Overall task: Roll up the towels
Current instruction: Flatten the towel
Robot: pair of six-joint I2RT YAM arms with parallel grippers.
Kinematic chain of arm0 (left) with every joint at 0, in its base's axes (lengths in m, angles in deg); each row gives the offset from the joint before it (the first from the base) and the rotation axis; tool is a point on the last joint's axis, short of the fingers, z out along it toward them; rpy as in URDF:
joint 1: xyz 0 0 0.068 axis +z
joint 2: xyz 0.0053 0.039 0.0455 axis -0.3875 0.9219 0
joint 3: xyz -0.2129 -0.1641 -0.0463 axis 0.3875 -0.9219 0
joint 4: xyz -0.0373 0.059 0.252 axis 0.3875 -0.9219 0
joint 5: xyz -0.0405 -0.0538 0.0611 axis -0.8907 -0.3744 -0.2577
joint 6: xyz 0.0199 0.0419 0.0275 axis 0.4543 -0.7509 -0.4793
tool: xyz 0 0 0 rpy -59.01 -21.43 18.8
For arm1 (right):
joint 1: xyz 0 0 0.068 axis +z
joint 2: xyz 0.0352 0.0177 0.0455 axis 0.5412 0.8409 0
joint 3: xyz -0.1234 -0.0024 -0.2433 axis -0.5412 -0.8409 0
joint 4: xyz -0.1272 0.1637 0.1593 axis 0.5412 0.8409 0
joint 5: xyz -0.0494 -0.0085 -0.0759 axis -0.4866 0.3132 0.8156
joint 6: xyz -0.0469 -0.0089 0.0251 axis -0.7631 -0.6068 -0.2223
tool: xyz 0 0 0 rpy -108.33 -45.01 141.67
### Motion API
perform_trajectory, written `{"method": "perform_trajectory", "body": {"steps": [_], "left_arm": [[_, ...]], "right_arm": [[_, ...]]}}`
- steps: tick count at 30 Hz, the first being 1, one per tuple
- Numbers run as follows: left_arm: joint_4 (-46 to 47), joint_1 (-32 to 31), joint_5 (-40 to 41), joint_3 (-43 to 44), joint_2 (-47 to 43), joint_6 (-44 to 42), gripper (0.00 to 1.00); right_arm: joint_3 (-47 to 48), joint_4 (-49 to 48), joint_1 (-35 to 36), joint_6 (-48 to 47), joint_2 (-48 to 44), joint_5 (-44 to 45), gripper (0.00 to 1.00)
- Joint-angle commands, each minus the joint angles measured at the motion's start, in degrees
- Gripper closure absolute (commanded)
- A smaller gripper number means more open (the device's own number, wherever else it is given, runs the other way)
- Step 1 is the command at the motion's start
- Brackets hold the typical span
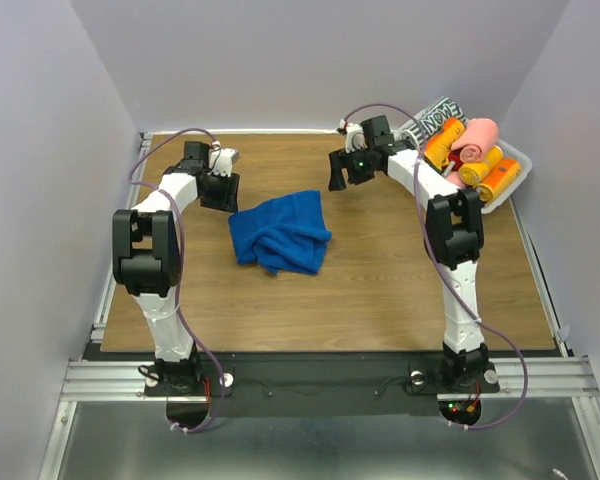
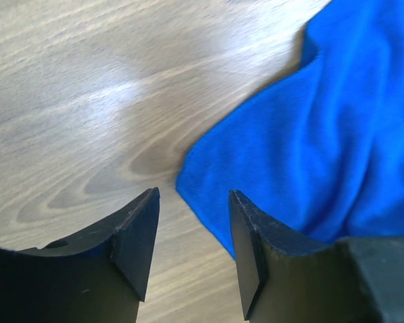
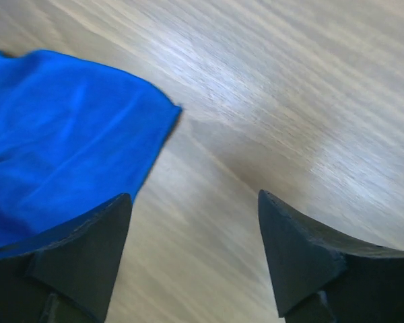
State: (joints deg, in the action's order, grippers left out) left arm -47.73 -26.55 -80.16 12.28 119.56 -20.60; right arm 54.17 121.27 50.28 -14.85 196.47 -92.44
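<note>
The blue towel [image 1: 280, 235] lies crumpled in a heap at the middle of the wooden table. My left gripper [image 1: 220, 193] hovers just off its far left corner, open and holding nothing. In the left wrist view the gripper [image 2: 194, 193] has the towel's corner and some wood between its fingers, and the blue towel [image 2: 310, 134] reaches behind the right finger. My right gripper [image 1: 338, 177] hangs above the table past the towel's far right corner, open and holding nothing. The right wrist view shows it [image 3: 194, 195] over bare wood with the blue towel [image 3: 60, 155] to its left. A pink towel [image 1: 477, 140] sits rolled in the tray.
A white tray [image 1: 517, 160] at the back right corner holds several orange rolls [image 1: 480, 165] and a black-and-white patterned roll [image 1: 435, 115]. Purple-grey walls close in the table on three sides.
</note>
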Motion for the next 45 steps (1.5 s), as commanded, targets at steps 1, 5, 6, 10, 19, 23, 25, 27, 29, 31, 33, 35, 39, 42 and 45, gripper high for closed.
{"method": "perform_trajectory", "body": {"steps": [1,5,6,10,19,23,25,27,29,31,33,35,39,42,45], "left_arm": [[1.1,0.0,2.8,0.5,0.4,-2.0,0.45],[0.3,0.0,2.5,2.1,2.7,-2.4,0.47],[0.2,0.0,2.6,2.4,3.2,-2.4,0.48],[-0.1,0.0,2.3,2.0,4.1,-3.0,0.51],[0.0,0.0,2.2,0.4,4.3,-3.5,0.50],[0.5,0.0,2.1,-0.6,4.7,-3.5,0.50],[0.6,0.0,2.4,-1.1,4.9,-3.6,0.52],[0.6,0.0,2.2,-1.5,5.3,-3.9,0.59],[0.4,0.0,1.4,-1.1,5.3,-4.0,0.67],[0.3,0.0,0.2,-0.1,5.1,-4.0,0.81],[-0.4,0.0,-3.0,1.1,4.8,-4.1,0.95],[-1.5,0.0,-5.8,3.2,4.1,-4.0,1.00],[-3.7,0.0,-9.3,6.8,-2.1,-4.4,1.00],[-5.0,0.0,-11.6,10.2,-8.0,-3.4,1.00],[-5.3,-0.1,-14.3,13.2,-12.7,-2.9,1.00]], "right_arm": [[5.9,-0.4,1.7,1.3,4.3,2.7,0.21],[9.7,-0.7,2.4,1.8,8.8,3.2,0.21],[10.4,-0.7,2.9,1.8,9.5,3.4,0.21],[13.0,-0.7,3.8,2.0,12.1,3.4,0.22],[10.0,-0.9,5.3,2.6,13.6,2.3,0.35],[9.5,-1.0,5.6,3.5,14.8,0.7,0.44],[10.3,-0.9,5.8,3.9,15.3,-0.3,0.54],[11.1,-0.9,6.0,4.3,16.1,-2.0,0.67],[11.1,-0.8,6.0,4.3,15.8,-3.5,0.80],[10.7,-0.9,6.0,4.1,15.0,-4.6,0.99],[10.5,-0.9,6.0,3.9,13.3,-4.6,1.00],[9.9,-0.9,5.9,3.6,11.5,-4.1,0.99],[10.5,-1.0,3.8,4.1,4.2,-4.1,0.99],[10.9,-1.2,2.0,3.7,-0.9,-4.3,0.99],[10.6,-1.3,1.1,1.6,-8.2,-4.4,0.99]]}}
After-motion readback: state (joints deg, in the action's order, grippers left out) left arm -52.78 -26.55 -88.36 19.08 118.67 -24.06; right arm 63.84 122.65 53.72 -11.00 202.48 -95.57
